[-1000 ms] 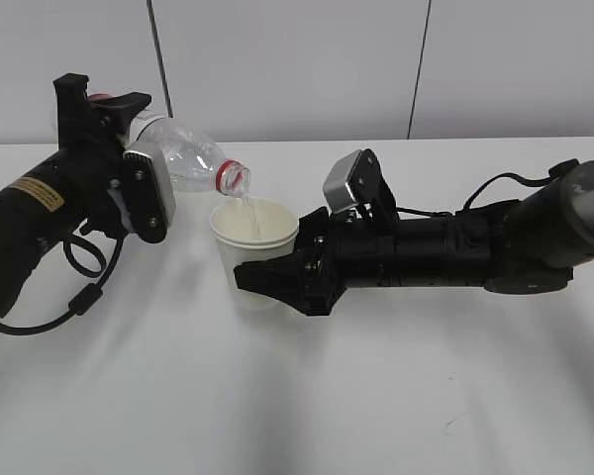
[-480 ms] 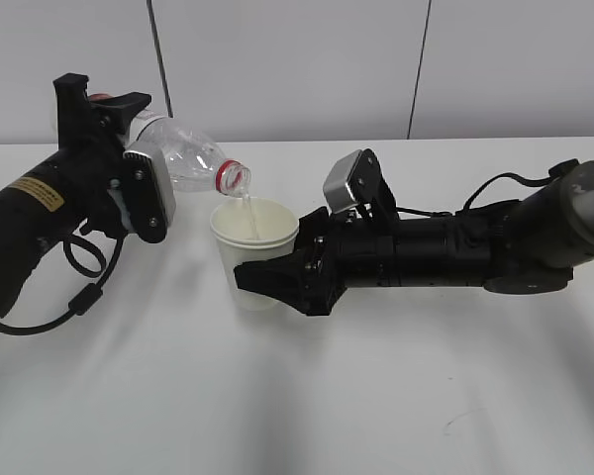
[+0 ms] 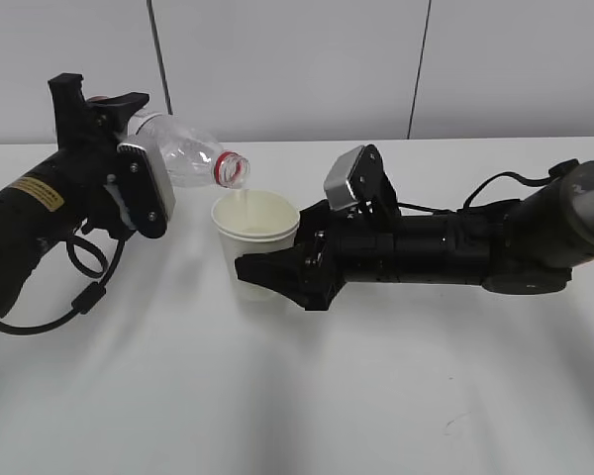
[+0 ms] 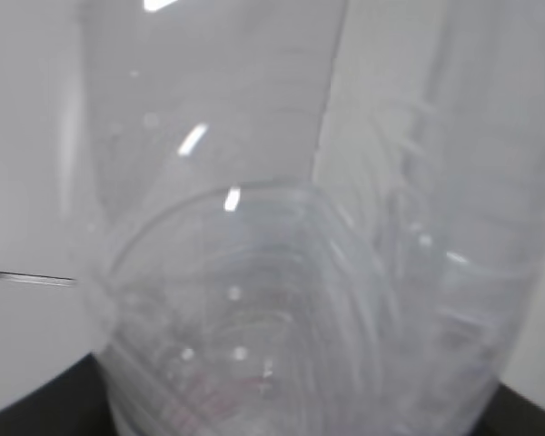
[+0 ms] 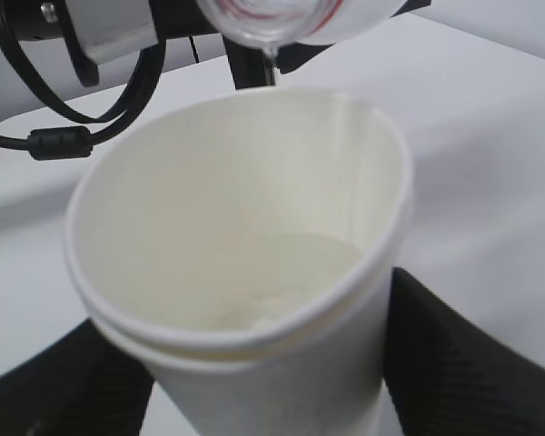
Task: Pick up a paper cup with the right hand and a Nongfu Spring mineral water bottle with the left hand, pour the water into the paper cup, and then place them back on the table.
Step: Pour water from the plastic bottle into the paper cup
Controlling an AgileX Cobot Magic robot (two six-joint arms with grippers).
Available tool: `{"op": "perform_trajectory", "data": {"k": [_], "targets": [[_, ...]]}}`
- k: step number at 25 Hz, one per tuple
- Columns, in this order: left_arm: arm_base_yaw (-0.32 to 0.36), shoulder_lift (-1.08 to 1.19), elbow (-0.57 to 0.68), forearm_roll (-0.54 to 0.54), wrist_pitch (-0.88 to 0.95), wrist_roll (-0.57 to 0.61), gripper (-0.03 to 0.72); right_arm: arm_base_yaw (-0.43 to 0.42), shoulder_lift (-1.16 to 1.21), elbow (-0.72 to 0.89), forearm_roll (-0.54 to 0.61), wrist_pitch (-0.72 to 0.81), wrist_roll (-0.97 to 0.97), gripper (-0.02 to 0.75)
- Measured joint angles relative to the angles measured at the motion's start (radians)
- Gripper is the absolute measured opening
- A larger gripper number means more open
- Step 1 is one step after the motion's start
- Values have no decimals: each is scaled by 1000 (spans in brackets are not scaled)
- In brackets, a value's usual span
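Observation:
My left gripper is shut on the clear water bottle, held nearly level with its red-ringed open mouth just above and left of the cup. The bottle fills the left wrist view, blurred. My right gripper is shut on the cream paper cup, holding it upright just over the white table. In the right wrist view the cup holds water, black fingers flank it, and the bottle mouth hangs over its far rim with a drop at its lip.
A black cable loop hangs from the left arm onto the table. A grey panelled wall stands behind the table's far edge.
The bottle has tipped back toward level and its mouth has risen slightly. The stream of water into the cup has stopped. The cup and right arm have hardly moved.

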Motion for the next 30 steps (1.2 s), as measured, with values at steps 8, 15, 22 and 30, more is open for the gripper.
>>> {"op": "perform_trajectory", "data": {"k": [8, 15, 22, 30], "targets": [[0, 0, 0, 1, 0, -230, 418, 0, 0, 0, 15, 6, -19, 525], [0, 0, 0, -26, 0, -519, 418, 0, 0, 0, 44, 52, -53, 525], [0, 0, 0, -82, 27, -839, 418, 0, 0, 0, 131, 97, -73, 525], [0, 0, 0, -82, 86, -1189, 418, 0, 0, 0, 246, 172, -112, 525]]}}
